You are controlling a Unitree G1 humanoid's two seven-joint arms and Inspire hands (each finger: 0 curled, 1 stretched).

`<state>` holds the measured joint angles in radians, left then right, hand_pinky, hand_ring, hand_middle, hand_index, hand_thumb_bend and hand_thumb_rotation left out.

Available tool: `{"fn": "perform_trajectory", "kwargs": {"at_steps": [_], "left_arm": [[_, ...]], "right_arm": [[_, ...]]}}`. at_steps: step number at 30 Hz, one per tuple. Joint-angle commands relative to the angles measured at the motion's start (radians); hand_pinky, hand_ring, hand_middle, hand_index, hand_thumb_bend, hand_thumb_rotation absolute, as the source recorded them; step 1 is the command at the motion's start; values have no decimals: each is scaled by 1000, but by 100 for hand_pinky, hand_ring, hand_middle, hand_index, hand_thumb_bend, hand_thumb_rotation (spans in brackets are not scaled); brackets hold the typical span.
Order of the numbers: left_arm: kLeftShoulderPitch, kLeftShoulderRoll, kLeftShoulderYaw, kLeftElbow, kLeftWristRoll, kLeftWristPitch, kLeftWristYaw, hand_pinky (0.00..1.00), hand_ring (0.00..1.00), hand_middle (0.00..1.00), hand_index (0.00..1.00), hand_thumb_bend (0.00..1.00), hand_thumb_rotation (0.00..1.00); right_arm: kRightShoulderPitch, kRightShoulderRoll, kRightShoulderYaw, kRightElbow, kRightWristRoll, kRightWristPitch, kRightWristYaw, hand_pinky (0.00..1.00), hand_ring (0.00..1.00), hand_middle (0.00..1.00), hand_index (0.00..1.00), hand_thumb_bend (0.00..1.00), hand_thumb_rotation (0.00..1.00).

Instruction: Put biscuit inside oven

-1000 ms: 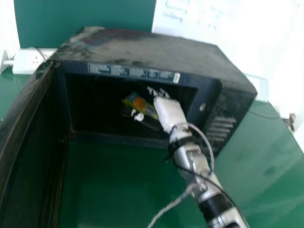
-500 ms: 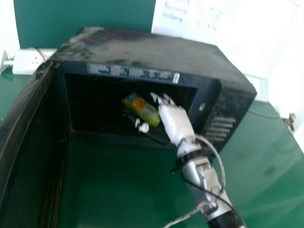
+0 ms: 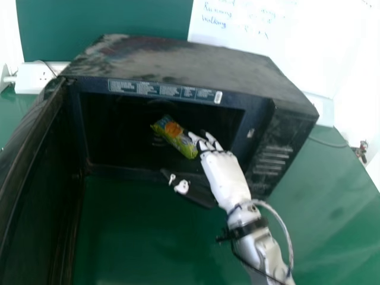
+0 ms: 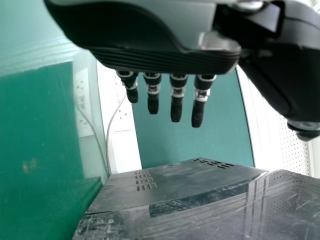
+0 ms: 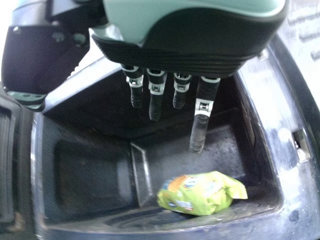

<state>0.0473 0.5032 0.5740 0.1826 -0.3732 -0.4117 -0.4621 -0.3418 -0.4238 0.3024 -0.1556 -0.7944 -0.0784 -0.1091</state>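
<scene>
- Green tabletop (image 3: 136, 231) beneath the right hand (image 3: 224, 175).
- Oven (image 3: 184, 56) ahead of it, door (image 3: 41, 178) open to its left.
- Right hand at the mouth, fingers extended, holding nothing; left hand (image 4: 150, 42) near the oven, likewise straight-fingered, empty.
- Biscuit (image 3: 176, 138) inside, near the right hand: placing looks done, withdrawing seems left.

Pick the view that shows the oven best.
Head view: it shows the oven with its top, open door and cavity together. Right wrist view: the cavity up close, biscuit packet inside. Left wrist view: part of the casing, with vent slots.
</scene>
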Motion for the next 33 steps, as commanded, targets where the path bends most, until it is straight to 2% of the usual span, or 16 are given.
{"fn": "perform_trajectory", "kwargs": {"at_steps": [1, 7, 15, 20, 24, 28, 33], "left_arm": [[-2, 5, 5, 3, 0, -8, 6, 100, 88, 90, 84, 90, 87], [-3, 8, 3, 8, 4, -12, 4, 100, 89, 91, 85, 91, 89], [-19, 13, 2, 29, -1, -14, -5, 100, 93, 94, 88, 92, 87], [-26, 16, 2, 45, 7, -27, -2, 100, 91, 91, 87, 91, 86], [-27, 19, 2, 47, 4, -24, -3, 100, 93, 95, 90, 86, 89], [-29, 20, 1, 48, 3, -21, -2, 88, 94, 95, 89, 84, 94], [-34, 19, -3, 48, 8, -18, 5, 91, 94, 94, 92, 86, 99]], "right_arm": [[42, -2, -19, -44, 14, -13, 17, 51, 81, 91, 99, 85, 72], [134, -15, -67, -140, 94, -75, 56, 52, 81, 91, 99, 86, 73], [248, -27, -167, -233, 345, -177, 173, 52, 81, 91, 99, 85, 72], [310, 36, -210, -254, 510, -224, 186, 51, 81, 91, 99, 84, 72], [345, 76, -231, -258, 710, -260, 237, 51, 81, 91, 99, 85, 72], [383, 88, -255, -304, 881, -212, 301, 52, 81, 92, 99, 86, 72], [448, 85, -318, -377, 1139, -60, 360, 52, 81, 92, 99, 87, 73]]}}
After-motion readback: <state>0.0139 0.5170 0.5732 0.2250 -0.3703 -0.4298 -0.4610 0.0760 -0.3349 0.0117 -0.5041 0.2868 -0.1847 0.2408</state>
